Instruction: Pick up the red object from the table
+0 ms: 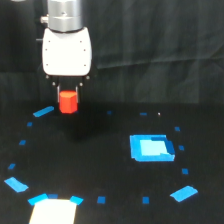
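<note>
Above table (110, 165), tool (67, 95) seemingly gripping matte red object (68, 102)

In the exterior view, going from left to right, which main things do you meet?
Red object held under the white gripper → bright blue square on the table → blue tape piece.
</note>
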Tool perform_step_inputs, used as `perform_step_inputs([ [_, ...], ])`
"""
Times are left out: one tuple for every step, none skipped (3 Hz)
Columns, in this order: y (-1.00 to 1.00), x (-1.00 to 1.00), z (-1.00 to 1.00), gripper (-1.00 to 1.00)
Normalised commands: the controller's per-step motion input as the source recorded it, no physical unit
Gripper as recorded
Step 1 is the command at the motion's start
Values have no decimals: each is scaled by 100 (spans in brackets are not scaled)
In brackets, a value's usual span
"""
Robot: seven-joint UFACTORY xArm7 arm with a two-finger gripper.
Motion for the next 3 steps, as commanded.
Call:
perform_step_inputs([
  [-16,37,56,-100],
  [93,33,88,-65],
  [100,38,64,-87],
])
